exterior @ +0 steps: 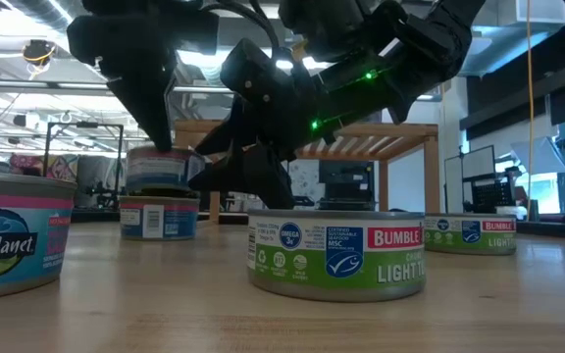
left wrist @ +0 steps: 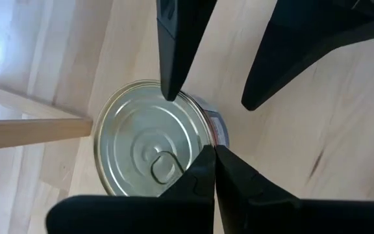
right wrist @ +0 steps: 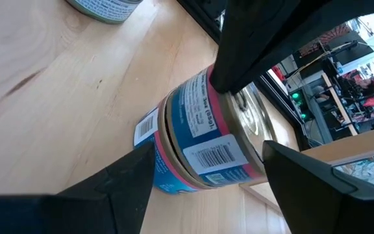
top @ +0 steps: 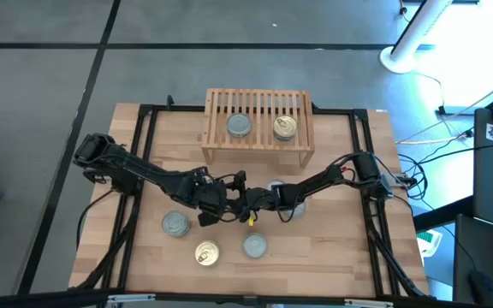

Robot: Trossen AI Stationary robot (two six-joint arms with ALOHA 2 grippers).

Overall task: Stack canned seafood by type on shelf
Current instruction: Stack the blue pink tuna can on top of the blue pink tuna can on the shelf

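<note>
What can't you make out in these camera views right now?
High view: the stacked tins, mostly covered by the left arm.
Low view: whatever stands on the shelf, hidden behind the arms.
Low view: the nearest tin, its label cut off by the picture's edge.

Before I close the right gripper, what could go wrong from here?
1. The right gripper stands open around a stack of two tins. A squeeze that catches only one tin could slide or topple the other.
2. The left gripper, shut, sits right at the rim of the stack's upper tin, so the two arms might knock together when the right one closes or lifts.
</note>
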